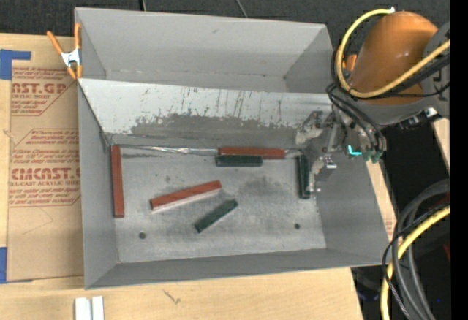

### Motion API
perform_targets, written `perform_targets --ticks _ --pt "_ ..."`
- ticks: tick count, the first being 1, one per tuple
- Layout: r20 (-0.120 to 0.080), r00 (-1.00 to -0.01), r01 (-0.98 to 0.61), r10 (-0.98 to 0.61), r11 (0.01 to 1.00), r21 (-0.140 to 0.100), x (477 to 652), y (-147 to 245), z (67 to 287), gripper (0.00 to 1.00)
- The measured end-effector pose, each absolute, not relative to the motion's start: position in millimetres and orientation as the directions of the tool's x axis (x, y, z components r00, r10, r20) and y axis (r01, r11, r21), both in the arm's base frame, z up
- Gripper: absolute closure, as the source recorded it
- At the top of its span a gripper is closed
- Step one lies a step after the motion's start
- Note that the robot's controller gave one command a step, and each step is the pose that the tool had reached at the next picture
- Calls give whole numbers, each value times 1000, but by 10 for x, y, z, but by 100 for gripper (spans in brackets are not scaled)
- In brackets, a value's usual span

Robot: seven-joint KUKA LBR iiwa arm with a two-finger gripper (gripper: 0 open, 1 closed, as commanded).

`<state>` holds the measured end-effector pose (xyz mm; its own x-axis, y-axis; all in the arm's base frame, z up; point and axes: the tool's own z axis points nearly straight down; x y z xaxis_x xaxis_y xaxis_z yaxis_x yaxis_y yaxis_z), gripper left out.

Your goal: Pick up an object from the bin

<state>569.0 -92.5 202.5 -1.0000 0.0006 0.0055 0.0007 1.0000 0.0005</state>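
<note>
My gripper [316,171] hangs low at the right side of the bin, close to the right wall. Right beside it, on its left, a short dark green bar [303,178] lies lengthwise towards the front, touching or nearly touching the gripper. I cannot tell if the bar is gripped. Further left along the back of the floor, a second dark green bar [238,161] lies against a red-brown bar [252,153].
A red bar with a pale side [185,196] and another dark green bar [215,215] lie slanted mid-floor. A long red-brown bar [117,181] runs along the left wall. The arm with its orange cover and yellow cables stands over the bin's right rim.
</note>
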Motion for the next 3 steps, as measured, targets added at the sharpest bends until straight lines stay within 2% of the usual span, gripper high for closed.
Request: perform_targets --ticks 1,2,3 --pt "-2 -1000 0 0 1000 -1 5707 -922 2067 0" --pt "-8 -998 -59 -59 998 -2 5873 -505 1598 0" --pt "2 -998 55 55 998 2 5840 -288 1371 0"
